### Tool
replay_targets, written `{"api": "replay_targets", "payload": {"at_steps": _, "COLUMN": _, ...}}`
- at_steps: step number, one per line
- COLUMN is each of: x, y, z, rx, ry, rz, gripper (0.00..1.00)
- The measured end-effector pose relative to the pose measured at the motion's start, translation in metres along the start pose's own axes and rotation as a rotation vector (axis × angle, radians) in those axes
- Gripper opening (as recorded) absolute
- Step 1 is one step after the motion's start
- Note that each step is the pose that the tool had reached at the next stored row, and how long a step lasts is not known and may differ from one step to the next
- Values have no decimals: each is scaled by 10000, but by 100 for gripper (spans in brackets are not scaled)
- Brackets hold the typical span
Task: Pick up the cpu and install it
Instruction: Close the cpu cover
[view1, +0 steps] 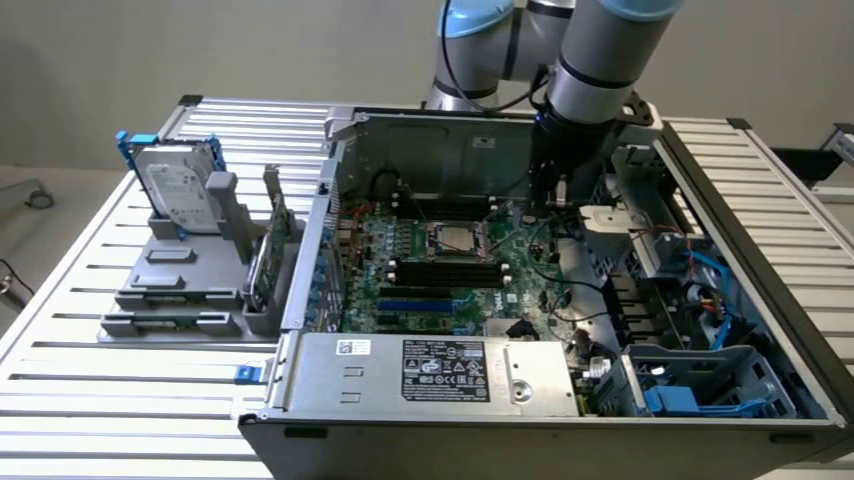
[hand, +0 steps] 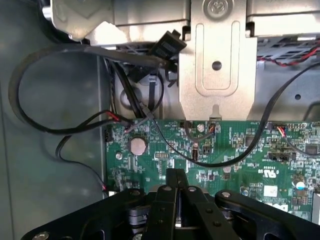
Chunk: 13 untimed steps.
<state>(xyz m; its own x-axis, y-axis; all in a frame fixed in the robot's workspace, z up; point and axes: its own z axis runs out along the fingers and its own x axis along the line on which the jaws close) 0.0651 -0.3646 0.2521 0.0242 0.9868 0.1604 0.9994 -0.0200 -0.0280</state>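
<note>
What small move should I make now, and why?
Probably lift the tool straight up a little. It is shut with nothing seen in it, low over the board near loose cables, while the cpu seems to sit in the socket, to the exterior view's left of the tool.

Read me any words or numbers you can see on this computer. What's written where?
No text can be read for certain.
On the power supply label: print too small.
On the small white sticker beside it: too small.
On the hard drive: label too small.
On the motherboard: white markings too small.
On the metal bracket: something round, no writing readable.
</note>
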Motion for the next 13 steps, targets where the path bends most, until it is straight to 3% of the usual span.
{"api": "replay_targets", "payload": {"at_steps": 2, "x": 2, "y": -4, "z": 1, "rx": 256, "ry": -3, "rz": 38, "gripper": 11}}
{"api": "replay_targets", "payload": {"at_steps": 4, "x": 5, "y": -7, "z": 1, "rx": 558, "ry": -4, "rz": 85, "gripper": 11}}
{"api": "replay_targets", "payload": {"at_steps": 13, "x": 14, "y": -20, "z": 3, "rx": 2168, "ry": -29, "rz": 343, "gripper": 11}}
